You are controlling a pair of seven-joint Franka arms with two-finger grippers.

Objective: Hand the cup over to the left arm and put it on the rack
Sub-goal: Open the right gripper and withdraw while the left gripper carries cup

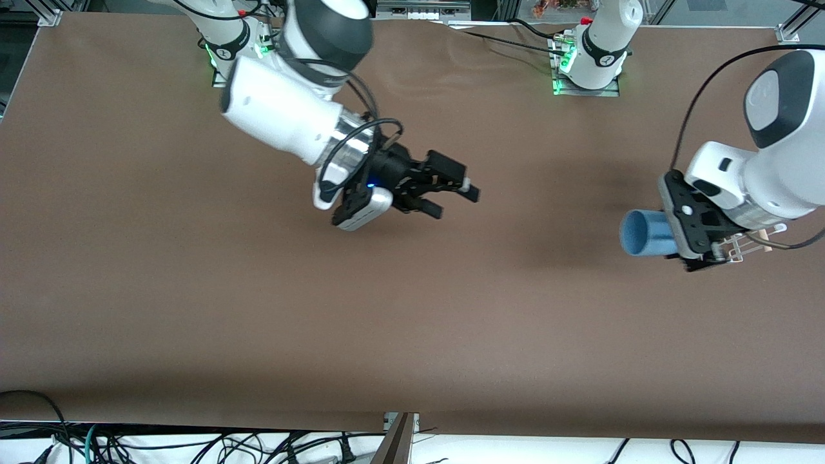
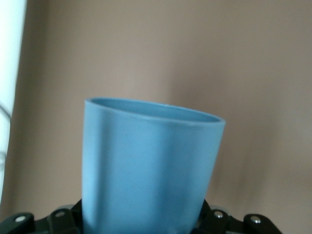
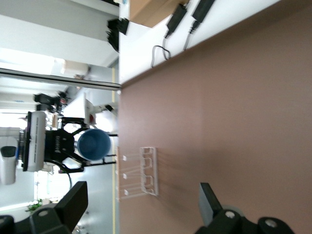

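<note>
The cup [image 1: 646,233] is gripped by the left claw [image 1: 684,233], which hangs above the rack [image 1: 751,243] at the left arm's end of the counter [image 1: 193,309]. The cup is carried on its side: its long axis lies roughly level, with the open mouth turned away from the claw toward the middle of the counter. In the left wrist view the cup [image 2: 148,170] is seen rising straight out from between the closed jaws, its base end clamped and its rim free.

The rack lies directly beneath the left claw and is largely covered by it; only some white wire and a pale wooden rod show past the claw's edge. In the right wrist view the rack [image 3: 146,170] is seen standing on the counter under the held cup [image 3: 93,144].

The handover appears to be done, so only the placing is judged to remain. That move turns on the cup's level axis: it would likely need tipping before being lowered onto the wire loops.

The right claw [image 1: 459,196] is over the middle of the counter, its jaws spread and empty, well apart from the cup; that arm is drawing back.
</note>
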